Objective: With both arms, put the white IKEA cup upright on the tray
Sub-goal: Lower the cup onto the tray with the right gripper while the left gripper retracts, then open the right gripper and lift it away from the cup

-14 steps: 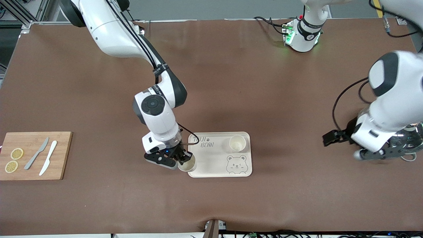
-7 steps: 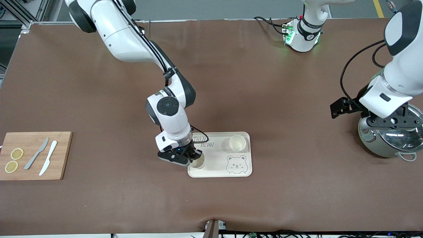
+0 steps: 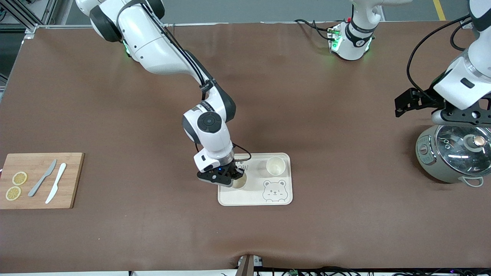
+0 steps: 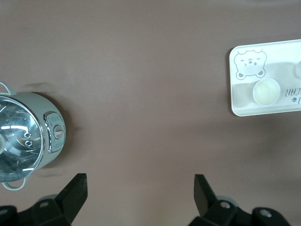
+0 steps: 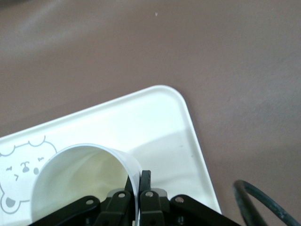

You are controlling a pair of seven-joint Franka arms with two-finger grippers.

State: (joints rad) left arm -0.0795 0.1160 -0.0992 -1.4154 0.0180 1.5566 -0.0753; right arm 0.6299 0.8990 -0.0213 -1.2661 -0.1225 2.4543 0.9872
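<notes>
The right gripper (image 3: 234,178) is over the tray (image 3: 254,200), at the tray's end toward the right arm's side of the table. Its fingers (image 5: 145,186) are pinched on the rim of a white cup (image 3: 239,181), one inside the wall and one outside. The cup is upright, mouth up, above the tray's bare part beside the bear drawing (image 3: 274,190); whether its base touches the tray cannot be told. The right wrist view shows the cup's wall (image 5: 82,183) clamped between the fingers, with the tray's rounded corner (image 5: 181,101) past it.

A second cup (image 3: 275,166) stands upright on the tray, in the corner toward the left arm's end and farther from the front camera than the bear drawing.

The left gripper (image 3: 462,115) waits well apart from the tray, high over bare table beside a grey-green pot (image 3: 452,168) with a glass lid, at the left arm's end of the table. Its fingers (image 4: 75,190) are spread wide and hold nothing.

A cutting board (image 3: 73,180) lies at the right arm's end, well apart from the tray, with two knives (image 3: 43,178) and two lemon slices (image 3: 19,178) on it.
</notes>
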